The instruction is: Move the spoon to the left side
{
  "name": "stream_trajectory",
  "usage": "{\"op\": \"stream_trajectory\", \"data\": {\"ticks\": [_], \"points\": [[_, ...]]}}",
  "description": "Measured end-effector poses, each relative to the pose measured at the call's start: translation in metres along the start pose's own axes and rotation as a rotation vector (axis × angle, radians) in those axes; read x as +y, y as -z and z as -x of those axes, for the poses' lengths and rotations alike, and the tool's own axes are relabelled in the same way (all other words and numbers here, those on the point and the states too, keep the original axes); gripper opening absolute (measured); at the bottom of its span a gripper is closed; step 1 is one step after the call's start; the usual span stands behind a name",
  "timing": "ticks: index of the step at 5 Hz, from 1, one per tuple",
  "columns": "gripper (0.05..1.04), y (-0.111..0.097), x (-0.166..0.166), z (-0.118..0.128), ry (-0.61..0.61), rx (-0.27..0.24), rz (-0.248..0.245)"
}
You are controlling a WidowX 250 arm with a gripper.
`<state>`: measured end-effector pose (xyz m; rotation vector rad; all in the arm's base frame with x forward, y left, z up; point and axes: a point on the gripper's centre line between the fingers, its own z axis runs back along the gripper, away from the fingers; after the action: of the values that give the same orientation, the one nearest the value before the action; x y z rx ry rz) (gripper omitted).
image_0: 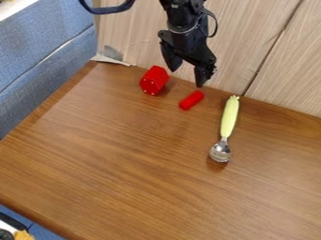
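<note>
While its pale yellow-green handle (230,117) points toward the wooden back panel (241,42), the spoon (224,138) lies on the right half of the counter (125,164), its shiny metal bowl (220,152) nearer the camera. The handle slants slightly, its knobbed end at the upper right and just beside the counter's back edge.

To the left of the handle, and apart from it, a small red rod (192,100) lies at a slant on the wood-grained top. Farther left, near the rod but separate from it, sits a red hexagonal prism (154,80) with pale dots on the face turned to the camera.

Above these two red pieces hangs the black tool (187,75), its two fingers standing wide apart, one near the prism and the other near the rod. The black arm (185,23) enters from the top edge, and a dark cable (110,9) loops to its left.

At the counter's back left corner is a pale, crumpled scrap (111,60). Blue fabric panels (37,47) stand along the left side.
</note>
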<state>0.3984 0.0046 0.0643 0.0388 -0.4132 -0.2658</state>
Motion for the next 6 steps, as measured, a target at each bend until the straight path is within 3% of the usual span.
{"op": "stream_trajectory", "data": {"ticks": [1,3,5,6], "points": [[1.001,0.012,-0.003,0.009,-0.010,0.039,0.012],[1.001,0.035,-0.046,0.011,-0.076,0.097,0.073],[0.946,0.061,-0.082,-0.004,-0.143,0.132,0.074],[0.661,0.071,-0.082,-0.005,-0.143,0.131,0.044]]}}
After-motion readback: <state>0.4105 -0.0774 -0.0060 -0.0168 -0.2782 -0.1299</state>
